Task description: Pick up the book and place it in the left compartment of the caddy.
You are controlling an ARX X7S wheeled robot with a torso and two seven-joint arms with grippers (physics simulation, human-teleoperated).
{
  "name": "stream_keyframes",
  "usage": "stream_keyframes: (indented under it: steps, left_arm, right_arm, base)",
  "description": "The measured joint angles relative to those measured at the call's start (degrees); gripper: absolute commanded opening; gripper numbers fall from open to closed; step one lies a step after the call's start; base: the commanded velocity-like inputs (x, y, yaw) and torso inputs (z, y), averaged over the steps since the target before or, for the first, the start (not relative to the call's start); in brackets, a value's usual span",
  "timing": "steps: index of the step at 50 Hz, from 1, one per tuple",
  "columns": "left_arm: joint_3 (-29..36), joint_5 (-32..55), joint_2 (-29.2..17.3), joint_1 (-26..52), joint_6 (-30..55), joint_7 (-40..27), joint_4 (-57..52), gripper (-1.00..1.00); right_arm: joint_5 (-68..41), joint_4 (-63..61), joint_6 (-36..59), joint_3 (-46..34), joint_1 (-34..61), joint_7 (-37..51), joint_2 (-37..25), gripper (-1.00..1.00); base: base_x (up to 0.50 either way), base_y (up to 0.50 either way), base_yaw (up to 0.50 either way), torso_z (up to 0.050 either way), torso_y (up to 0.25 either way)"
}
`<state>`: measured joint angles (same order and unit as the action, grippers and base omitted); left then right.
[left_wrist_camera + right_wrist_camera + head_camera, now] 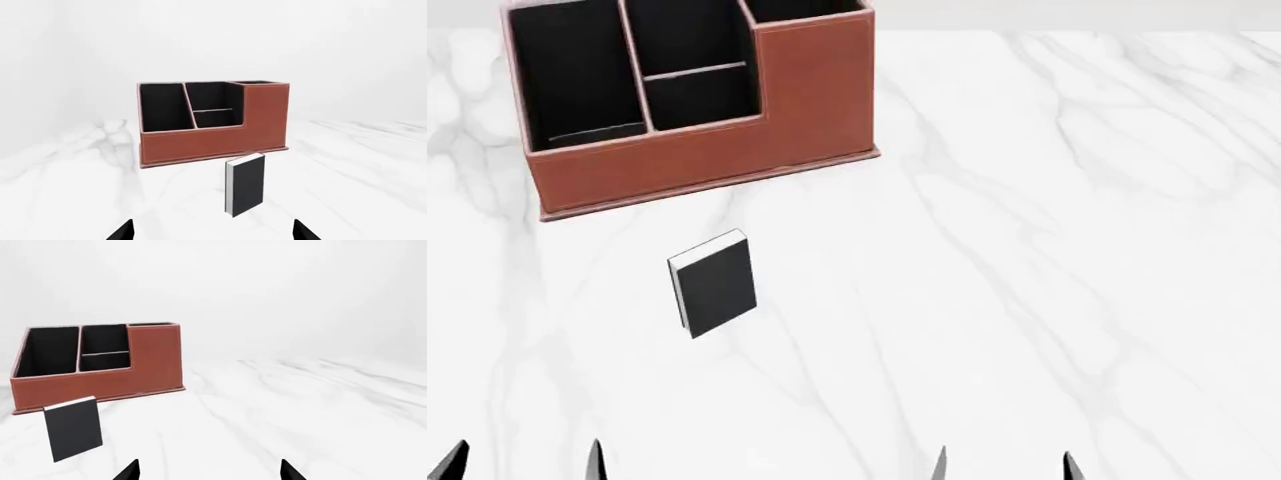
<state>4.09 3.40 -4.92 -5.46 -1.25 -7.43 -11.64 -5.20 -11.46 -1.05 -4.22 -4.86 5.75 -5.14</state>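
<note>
The small black book (714,284) stands upright on the white marble table, just in front of the reddish-brown caddy (694,165). It also shows in the left wrist view (247,185) and the right wrist view (73,435). The caddy's left compartment (571,75) is the long black-lined bay at its left end, seen too in the left wrist view (163,107). My left gripper (521,462) is open and empty, near the table's front edge, short of the book. My right gripper (1004,465) is open and empty, to the right of the book.
The marble table (1068,250) stretches wide to the right of the caddy. The caddy's middle bay (694,70) has a crossbar and its right bay (807,10) is taller. A plain white wall stands behind.
</note>
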Motion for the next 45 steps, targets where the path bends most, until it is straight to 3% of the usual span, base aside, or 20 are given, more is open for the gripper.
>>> stream_keyframes:
  steps: [19, 45]
  left_arm:
    - [-0.3, -2.0, -1.6, -8.2, -7.2, -4.4, -12.3, 1.0]
    - [0.1, -3.2, -3.2, -11.0, -13.1, -7.8, -14.9, 1.0]
  right_arm:
    - [-1.5, -11.6, -5.6, 0.6, -6.7, 2.4, -1.8, 1.0]
    - [-0.2, -11.4, -13.2, 0.1, -8.4, 5.1, -2.6, 1.0]
  base:
    - [0.0, 0.0, 0.0, 0.0, 0.0]
    - [0.0, 0.01, 0.0, 0.0, 0.0]
